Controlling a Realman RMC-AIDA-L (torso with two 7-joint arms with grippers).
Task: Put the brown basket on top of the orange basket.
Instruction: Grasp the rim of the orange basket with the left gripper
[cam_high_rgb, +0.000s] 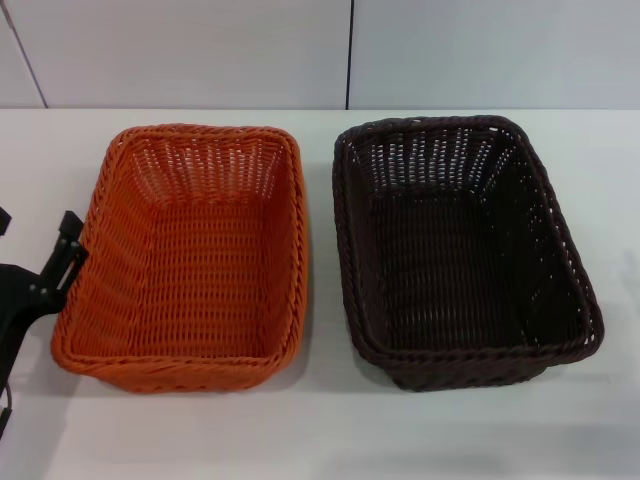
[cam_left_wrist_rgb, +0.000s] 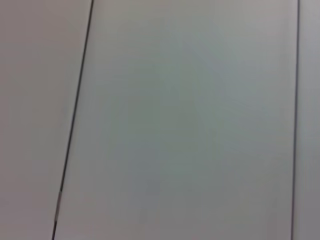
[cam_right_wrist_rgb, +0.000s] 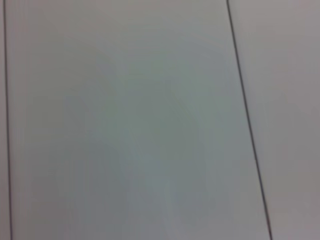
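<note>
Two baskets side by side on the white surface (cam_high_rgb: 320, 440).
The brown basket (cam_high_rgb: 465, 250), right of the orange basket (cam_high_rgb: 185, 255), looks light and stiff; its braided rim suits gripping. Left hand (cam_high_rgb: 62, 260) waits by orange; its grip I cannot tell.

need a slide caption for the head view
Orange basket and brown basket sit side by side, apart, on a white table; left claw waits beside the orange one.

Left gripper (cam_high_rgb: 62, 255) low at left edge — fingers perhaps apart.

Left gripper (cam_high_rgb: 62, 262) cut off at head view's left edge, its far side beside the orange basket (cam_high_rgb: 190, 258) rim
</note>
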